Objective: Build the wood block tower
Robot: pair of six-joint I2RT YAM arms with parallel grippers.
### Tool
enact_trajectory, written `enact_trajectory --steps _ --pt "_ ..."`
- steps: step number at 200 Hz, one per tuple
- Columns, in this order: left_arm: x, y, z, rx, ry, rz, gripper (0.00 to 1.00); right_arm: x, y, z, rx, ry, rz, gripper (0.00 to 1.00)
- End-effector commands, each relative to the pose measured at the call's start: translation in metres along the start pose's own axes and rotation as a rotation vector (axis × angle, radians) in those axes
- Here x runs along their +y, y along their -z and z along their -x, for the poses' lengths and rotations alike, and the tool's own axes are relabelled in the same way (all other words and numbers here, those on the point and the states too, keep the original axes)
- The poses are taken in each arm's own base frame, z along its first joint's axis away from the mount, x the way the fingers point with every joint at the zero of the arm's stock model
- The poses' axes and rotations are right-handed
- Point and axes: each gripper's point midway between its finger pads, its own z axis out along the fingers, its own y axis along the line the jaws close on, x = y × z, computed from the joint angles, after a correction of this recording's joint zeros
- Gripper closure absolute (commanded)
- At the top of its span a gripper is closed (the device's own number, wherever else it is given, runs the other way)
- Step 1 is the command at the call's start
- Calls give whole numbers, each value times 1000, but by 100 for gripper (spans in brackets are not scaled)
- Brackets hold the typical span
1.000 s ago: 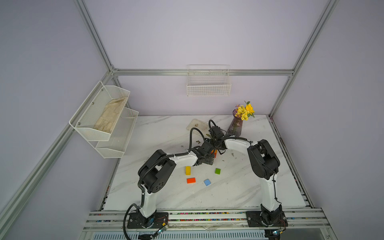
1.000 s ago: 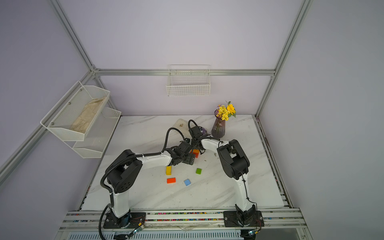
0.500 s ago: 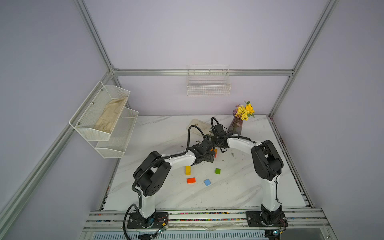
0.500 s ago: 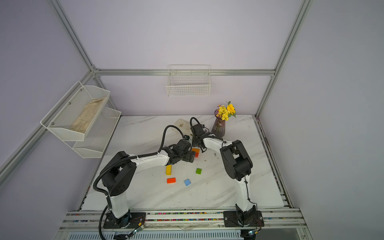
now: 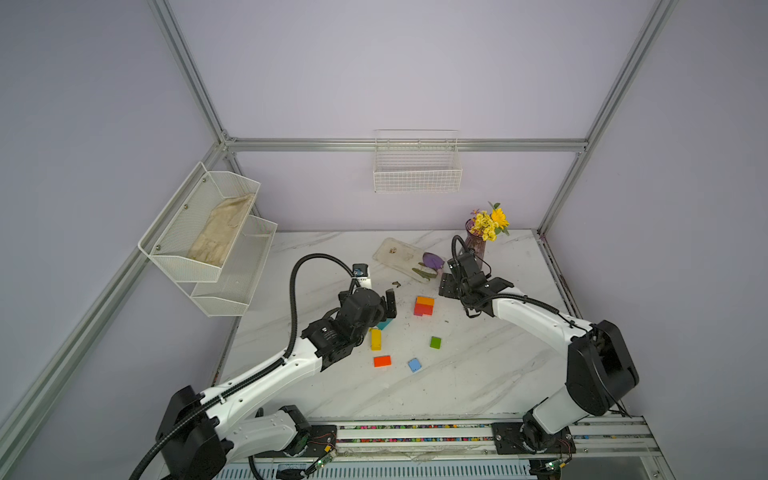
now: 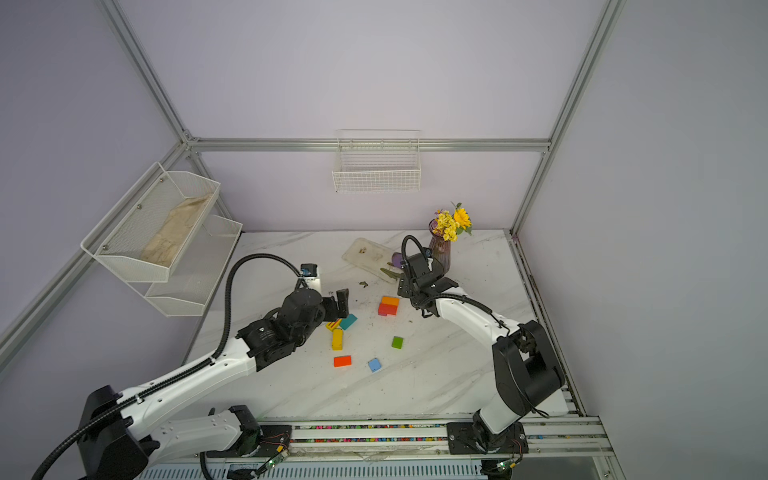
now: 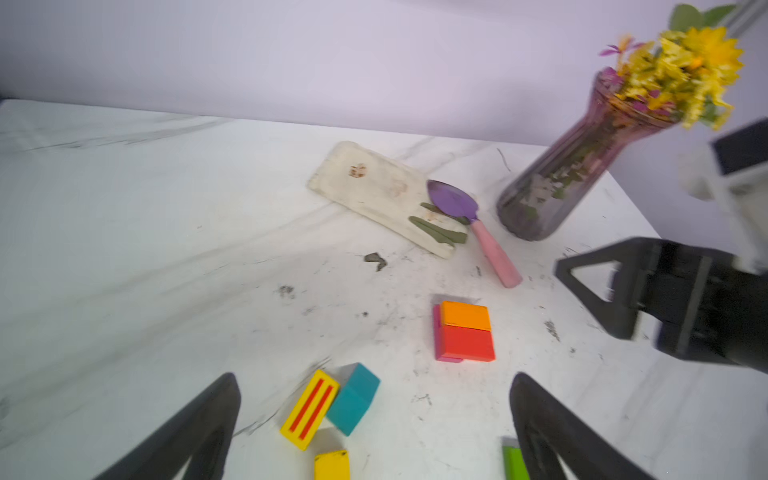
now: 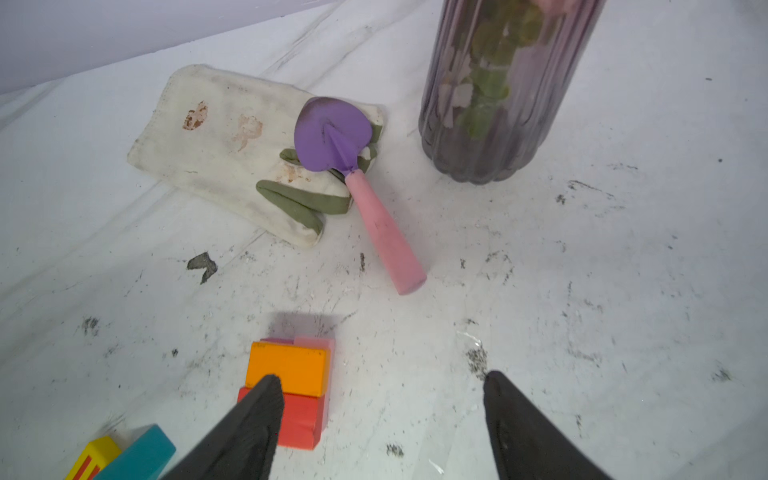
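painted wood, small and light: the tower (image 5: 424, 305) is a low stack, orange and red side by side on pink, standing mid-table near the trowel (image 8: 386, 237). the right gripper (image 8: 382, 378) hangs close by it, jaws apart and empty. the left gripper (image 7: 374, 382), jaws wide and empty, hovers over the teal house-shaped block (image 7: 353, 399) and a striped yellow block (image 7: 309, 409). the blocks look stiff and smooth, probably slippery. i would pinch them across the flat long sides, gently, as the stack could topple.
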Motion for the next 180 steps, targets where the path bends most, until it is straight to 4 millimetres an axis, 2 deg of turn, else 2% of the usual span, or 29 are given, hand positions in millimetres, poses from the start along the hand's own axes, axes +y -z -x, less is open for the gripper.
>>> enact_trajectory --steps 1,14,29,39,46,66,93,103,114,131,143,153,166,180 --pt "89 10 -27 4 58 276 0 12 29 -12 -44 12 38 24" --pt "121 13 -43 29 114 310 0 23 44 -27 -50 40 65 25" --pt "160 17 -61 48 195 388 0 44 52 -53 -35 71 112 28" --pt "183 25 -66 35 250 468 0 64 61 -70 -30 92 166 29" --pt "191 33 -66 30 281 498 0 77 63 -83 -25 105 188 29" --pt "187 34 -59 -31 268 435 0 112 65 -116 -12 152 211 31" --pt "184 26 -54 -96 270 398 0 158 59 -147 8 206 246 31" --pt "183 27 -56 -40 251 414 0 174 55 -157 18 224 256 31" --pt "181 37 -61 76 243 432 0 187 50 -168 32 250 249 31" --pt "178 53 -60 161 188 443 0 197 37 -179 49 274 213 31" --pt "188 59 -60 111 221 485 0 204 29 -184 52 281 202 31" --pt "191 56 -70 68 267 475 0 206 23 -186 49 292 179 31" --pt "184 47 -73 -7 280 385 0 208 16 -188 43 308 153 32" --pt "177 58 -66 -45 283 314 0 212 11 -188 37 319 150 32"
